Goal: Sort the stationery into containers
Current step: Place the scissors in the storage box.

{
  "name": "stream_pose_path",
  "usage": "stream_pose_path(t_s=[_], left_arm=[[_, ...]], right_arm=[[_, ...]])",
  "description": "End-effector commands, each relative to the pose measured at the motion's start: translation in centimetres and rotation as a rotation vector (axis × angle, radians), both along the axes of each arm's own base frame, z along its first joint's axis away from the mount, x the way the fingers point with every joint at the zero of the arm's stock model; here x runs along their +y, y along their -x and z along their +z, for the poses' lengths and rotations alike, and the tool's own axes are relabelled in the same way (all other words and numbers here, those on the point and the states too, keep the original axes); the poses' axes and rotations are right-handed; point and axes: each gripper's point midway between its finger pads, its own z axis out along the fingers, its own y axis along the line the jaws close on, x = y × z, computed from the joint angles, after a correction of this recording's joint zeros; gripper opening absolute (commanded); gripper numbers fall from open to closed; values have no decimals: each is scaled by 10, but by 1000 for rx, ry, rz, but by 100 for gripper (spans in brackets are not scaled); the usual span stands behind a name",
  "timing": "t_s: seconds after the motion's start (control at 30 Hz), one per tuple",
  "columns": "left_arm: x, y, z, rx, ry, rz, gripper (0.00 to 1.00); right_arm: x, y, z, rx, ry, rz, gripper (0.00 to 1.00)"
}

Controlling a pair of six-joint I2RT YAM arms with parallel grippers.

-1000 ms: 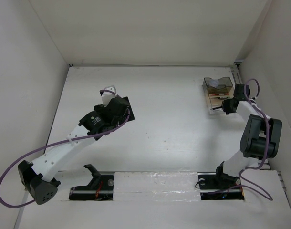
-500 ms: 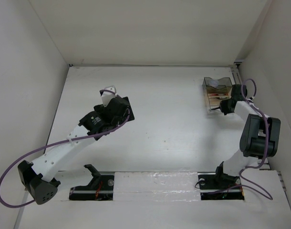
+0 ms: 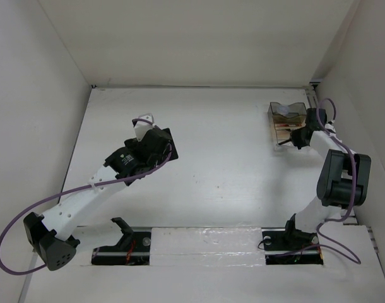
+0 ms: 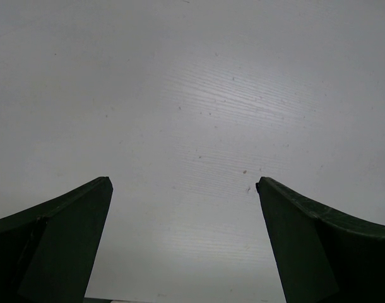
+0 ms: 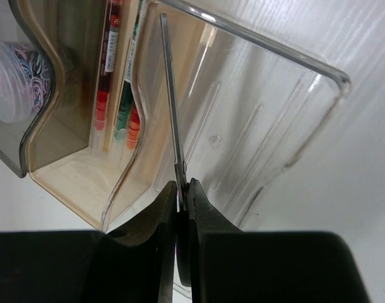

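My right gripper (image 5: 183, 188) is shut on the scissors (image 5: 172, 107). Their silver blade points edge-on away from me, over the clear end compartment of the smoky-brown organiser (image 5: 287, 126); the handles are hidden between my fingers. In the middle compartment lie a red-and-white pen (image 5: 108, 63) and a second pen with green and red on it (image 5: 127, 101). A round clear tub of coloured loops (image 5: 12, 69) sits in the far compartment. From above, the organiser (image 3: 272, 123) stands at the back right with the right gripper (image 3: 299, 136) at its near right side. My left gripper (image 3: 144, 119) hangs open over bare table, left of centre.
White walls enclose the table on three sides; the right wall (image 3: 369, 95) runs close behind the organiser and the right arm (image 3: 341, 177). The left wrist view holds only white tabletop (image 4: 192, 95) between my open fingers (image 4: 60, 240).
The right gripper with the scissors has crept a little toward the back and the organiser. The left arm has not moved.
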Motion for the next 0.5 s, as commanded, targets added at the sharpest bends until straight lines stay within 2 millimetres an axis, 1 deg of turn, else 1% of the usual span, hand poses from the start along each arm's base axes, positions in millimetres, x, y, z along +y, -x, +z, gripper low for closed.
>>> stream_pose_path(t_s=[0.0,0.13,0.17,0.23,0.4,0.47], left_arm=[[-1,-1,-1,-6,4,-5,100],[-2,0,-1,-1,9,-11,100],[-2,0,-1,-1,9,-11,100],[-4,-2,0,-8,16,-11,100],[-3,-2,0,-8,9,-17,100],[-4,-2,-3,-1,2,-17,100]], right_arm=[[0,-19,8,-27,45,56,0],[1,-14,-5,9,30,48,0],[3,-18,-3,-8,24,55,0],[5,-14,-9,-1,6,50,0],[10,-16,-18,4,-30,51,0],[10,-16,-18,4,-30,51,0]])
